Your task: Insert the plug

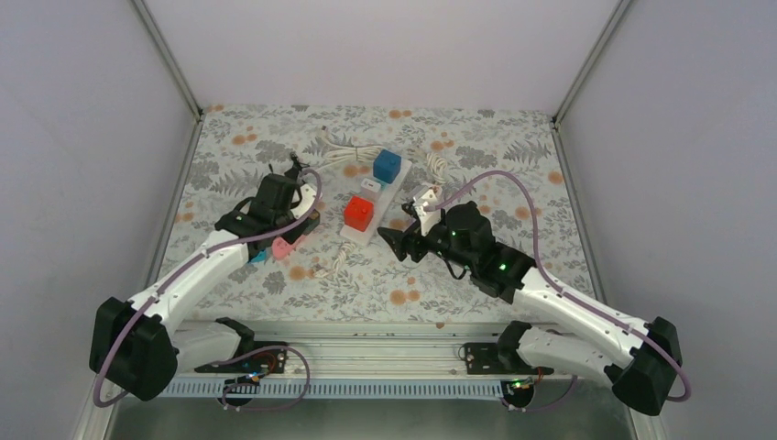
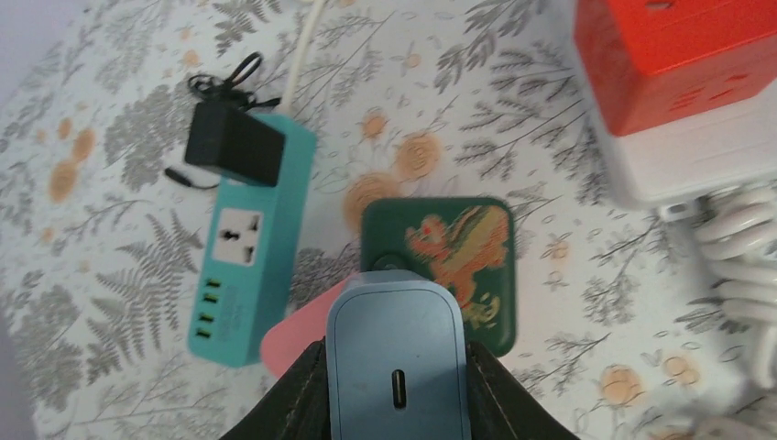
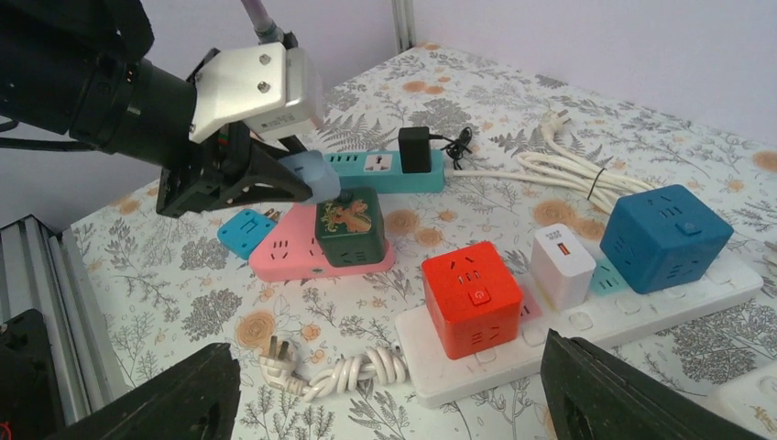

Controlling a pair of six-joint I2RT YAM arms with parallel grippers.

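Observation:
My left gripper [image 2: 399, 362] is shut on a pale blue-grey charger plug [image 2: 399, 367] with a small port on its face. It hangs just above the pink power strip [image 3: 291, 253] and next to the dark green cube socket [image 3: 350, 225] that sits on that strip. In the right wrist view the plug [image 3: 313, 177] shows at the tips of the left gripper [image 3: 291, 180]. My right gripper [image 3: 394, 394] stands wide open with nothing between its fingers, high over the table in front of the white power strip [image 3: 586, 332].
The white strip carries a red cube [image 3: 472, 293], a white charger [image 3: 562, 264] and a blue cube [image 3: 664, 238]. Its coiled cord and plug [image 3: 275, 353] lie near my right gripper. A teal strip [image 2: 247, 247] with a black adapter [image 2: 234, 142] lies beyond the pink one.

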